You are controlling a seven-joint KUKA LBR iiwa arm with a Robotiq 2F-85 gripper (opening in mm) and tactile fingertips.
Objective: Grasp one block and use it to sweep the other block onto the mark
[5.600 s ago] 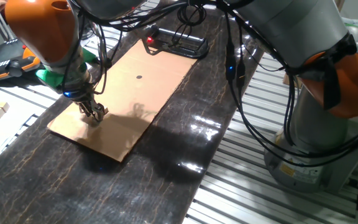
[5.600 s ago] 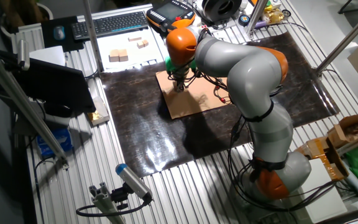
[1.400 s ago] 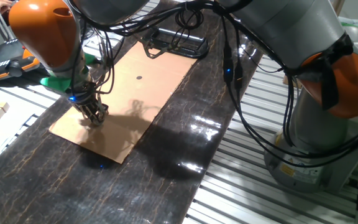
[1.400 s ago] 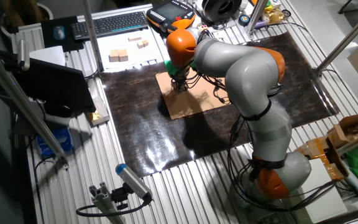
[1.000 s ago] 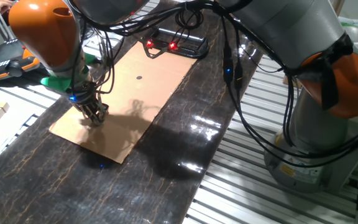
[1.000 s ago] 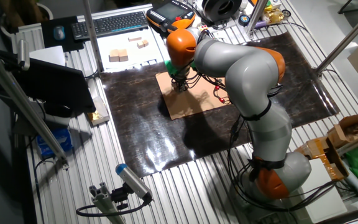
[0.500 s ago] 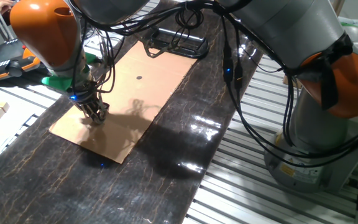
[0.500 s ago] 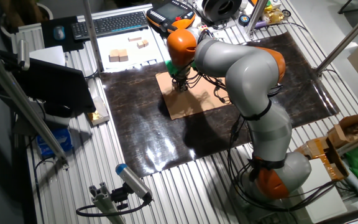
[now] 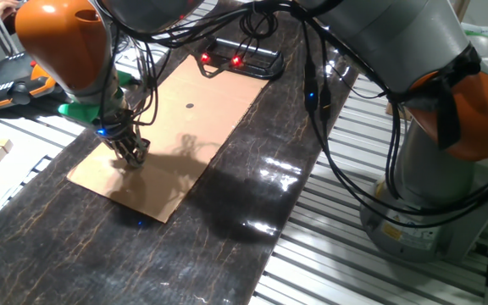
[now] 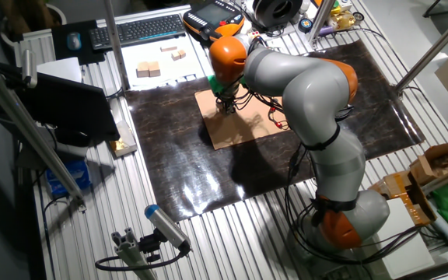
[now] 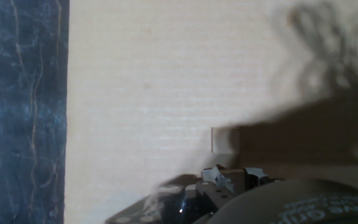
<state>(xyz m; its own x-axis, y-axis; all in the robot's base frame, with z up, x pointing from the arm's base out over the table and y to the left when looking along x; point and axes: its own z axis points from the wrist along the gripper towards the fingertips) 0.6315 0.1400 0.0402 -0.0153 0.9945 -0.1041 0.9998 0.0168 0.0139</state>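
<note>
hand [image 9: 130, 156] sits low over the near-left end of the cardboard sheet [image 9: 195, 127], lower left of centre in one fixed view; fingertips at or almost at the sheet. whether the fingers are parted or closed on a block: cannot tell, too small and shadowed in both fixed views, and the hand view shows only dark metal parts along its bottom edge

one small pale block [image 11: 224, 139] shows in the hand view, just right of centre, lying flat on the cardboard just above the finger parts, at the edge of the arm's shadow. second block not made out in any view

mark [image 9: 190, 106] is a small dark dot further up the sheet, toward the upper middle of one fixed view, well apart from the hand

judgement: early stage, grasp or start of sweep. to do it well: keep the tool block low and square against the sheet, get behind the free block on the side away from the mark, push slowly in a straight line toward the dot so the block does not slip off to one side
</note>
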